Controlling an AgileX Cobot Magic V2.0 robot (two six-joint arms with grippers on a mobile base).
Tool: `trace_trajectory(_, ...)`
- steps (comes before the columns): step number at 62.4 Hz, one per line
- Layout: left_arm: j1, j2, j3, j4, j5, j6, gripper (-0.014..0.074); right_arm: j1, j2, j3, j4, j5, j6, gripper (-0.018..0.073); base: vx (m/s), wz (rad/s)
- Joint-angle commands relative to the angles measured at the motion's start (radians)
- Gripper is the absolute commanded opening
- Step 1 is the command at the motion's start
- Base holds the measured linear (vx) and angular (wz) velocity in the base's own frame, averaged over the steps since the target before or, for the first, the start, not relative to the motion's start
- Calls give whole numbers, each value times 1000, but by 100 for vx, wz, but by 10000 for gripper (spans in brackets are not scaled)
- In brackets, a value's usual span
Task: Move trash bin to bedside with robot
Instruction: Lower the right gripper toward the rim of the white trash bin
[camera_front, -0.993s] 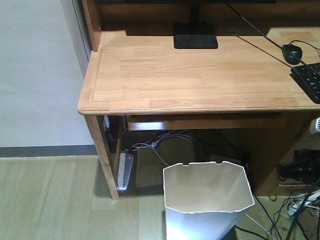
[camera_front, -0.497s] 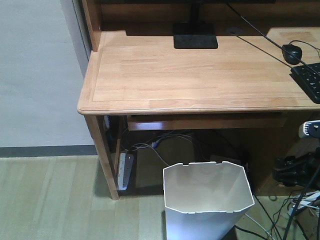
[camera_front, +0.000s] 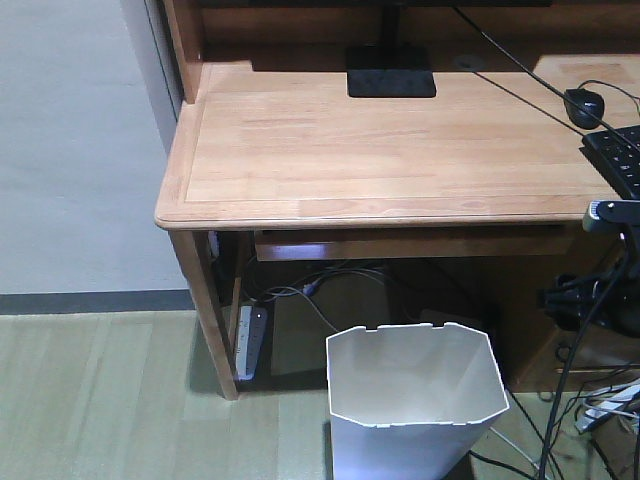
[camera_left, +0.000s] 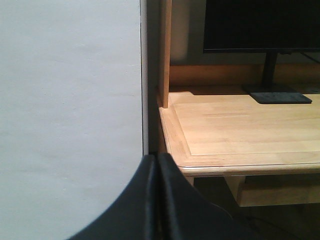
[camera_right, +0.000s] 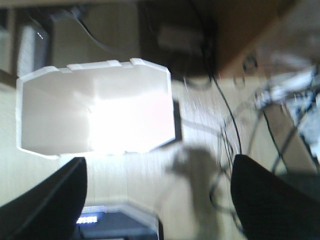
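The white trash bin (camera_front: 415, 400) stands upright on the wooden floor in front of the desk, its faceted rim notched. The right wrist view looks down into it; the trash bin (camera_right: 95, 112) lies to the upper left there, brightly lit inside. My right gripper (camera_right: 159, 172) is open, its black fingers far apart with only floor between them, above and to the right of the bin. In the front view the right gripper (camera_front: 578, 303) hangs at the right edge, trailing cables. My left gripper (camera_left: 157, 162) is shut on nothing, facing the wall and desk corner. The bedside is out of view.
A light wooden desk (camera_front: 380, 150) carries a monitor stand (camera_front: 390, 72), a mouse (camera_front: 583, 105) and a keyboard (camera_front: 620, 155). Under it lie a power strip (camera_front: 250, 340) and tangled cables (camera_front: 590, 425). A grey wall (camera_front: 70, 150) is on the left.
My right arm has moved only slightly at the right edge of the front view. The bin has not moved.
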Motion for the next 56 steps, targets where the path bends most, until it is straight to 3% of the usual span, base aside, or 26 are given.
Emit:
trace_trajectory(1, -6, -10, 28, -3, -78, -9, -6, -61, 73, -83, 17, 26, -49, 562, 0, 0)
trace_trajectory(29, -6, -10, 28, -3, -78, -9, -6, -87, 477, -169, 397, -187, -576, 562, 0, 0)
trace_trajectory(39, -6, -10, 28, -3, -78, -9, -6, -87, 656, -254, 475, -214, -663, 562, 0, 0)
trace_trajectory(56, -6, -10, 28, -3, -78, -9, -6, -87, 899, -435, 484, -192, -684, 562, 0, 0)
